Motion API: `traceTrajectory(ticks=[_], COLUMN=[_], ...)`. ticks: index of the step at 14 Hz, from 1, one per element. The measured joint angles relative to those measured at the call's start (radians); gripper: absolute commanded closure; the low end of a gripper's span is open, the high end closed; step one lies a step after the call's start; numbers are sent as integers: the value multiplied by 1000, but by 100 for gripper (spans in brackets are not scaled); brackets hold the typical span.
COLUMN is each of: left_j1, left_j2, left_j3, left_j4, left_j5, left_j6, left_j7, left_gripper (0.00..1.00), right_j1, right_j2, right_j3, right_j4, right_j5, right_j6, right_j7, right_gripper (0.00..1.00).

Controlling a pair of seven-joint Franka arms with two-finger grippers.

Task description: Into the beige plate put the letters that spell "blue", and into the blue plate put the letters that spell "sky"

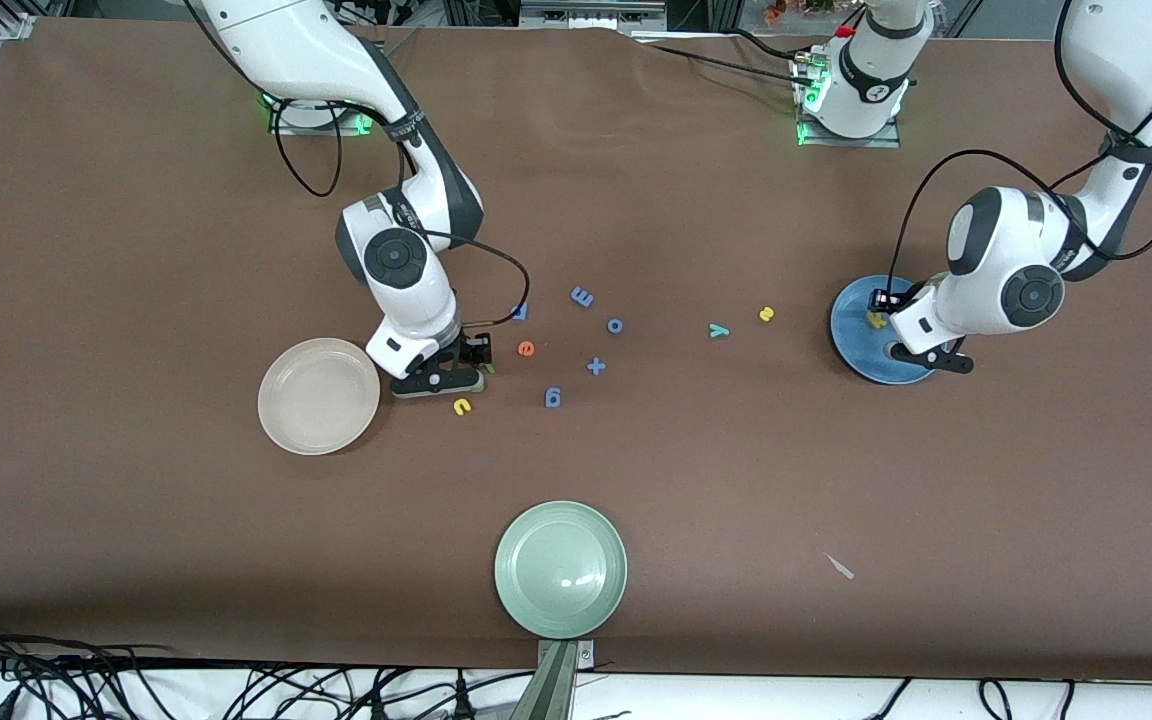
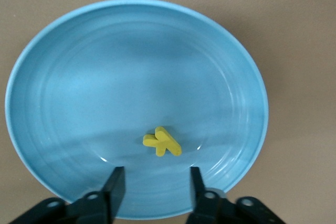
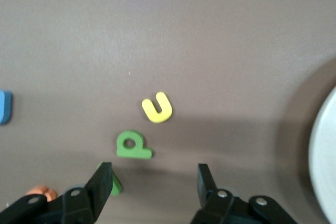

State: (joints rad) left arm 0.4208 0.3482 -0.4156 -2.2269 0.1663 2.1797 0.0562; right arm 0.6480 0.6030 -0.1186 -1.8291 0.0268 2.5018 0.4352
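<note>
Letters of small coloured foam lie scattered before you on the brown cloth tabletop [image 1: 136, 250]. In the front view, the round cream-white beige plate [image 1: 318, 396] sits bare toward the right arm's end, and the right gripper [image 1: 481, 362] is low just beside it. The yellow u [image 1: 462, 406] lies just nearer the camera than that gripper, and the orange e [image 1: 526, 348] sits beside it toward the middle. Blue foam letters and a blue plus sign [image 1: 596, 366] lie around the centre; those pieces carry readable characters. The teal y [image 1: 719, 330] and yellow s [image 1: 766, 314] rest between the centre and the round mid-blue plate [image 1: 851, 340], over which the left gripper [image 1: 886, 315] hangs. A pale green plate [image 1: 561, 569] sits near the table's front edge, where cables run.

In the left wrist view, you see the jaws standing apart, holding nothing, above the blue plate [image 2: 79, 87]; the yellow k [image 2: 163, 141] lies flat inside it.

In the right wrist view, the jaws are apart and empty above the cloth. The dark green b [image 3: 133, 146] lies flat beside the yellow u [image 3: 157, 107], a green sliver shows by one fingertip [image 3: 102, 179], and the beige plate's rim [image 3: 323, 156] shows at the edge.
</note>
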Motion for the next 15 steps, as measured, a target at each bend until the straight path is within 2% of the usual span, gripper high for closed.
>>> traceTrajectory(ticks=[2, 4, 7, 10, 11, 15], left_j1=[1, 2, 1, -2, -10, -66], left_j2=[0, -4, -25, -30, -28, -15], left_j3=[-17, -78, -153, -215, -227, -243], left_j4=[7, 12, 10, -2, -9, -47], left_j5=[-1, -4, -61, -67, -67, -7], left_j6=[1, 12, 44, 105, 135, 216], left_j7=[-42, -141, -295, -405, -408, -407], left_gripper=[40, 41, 41, 39, 35, 35], right_j1=[0, 1, 2, 2, 2, 3], right_j2=[53, 91, 103, 105, 107, 110], right_j3=[1, 2, 2, 2, 2, 6], right_j4=[59, 93, 99, 99, 98, 91], right_j5=[0, 0, 0, 0, 0, 0], right_j6=[0, 0, -1, -9, -10, -13], right_j7=[39, 60, 71, 77, 85, 110], right_gripper=[26, 26, 27, 27, 27, 27])
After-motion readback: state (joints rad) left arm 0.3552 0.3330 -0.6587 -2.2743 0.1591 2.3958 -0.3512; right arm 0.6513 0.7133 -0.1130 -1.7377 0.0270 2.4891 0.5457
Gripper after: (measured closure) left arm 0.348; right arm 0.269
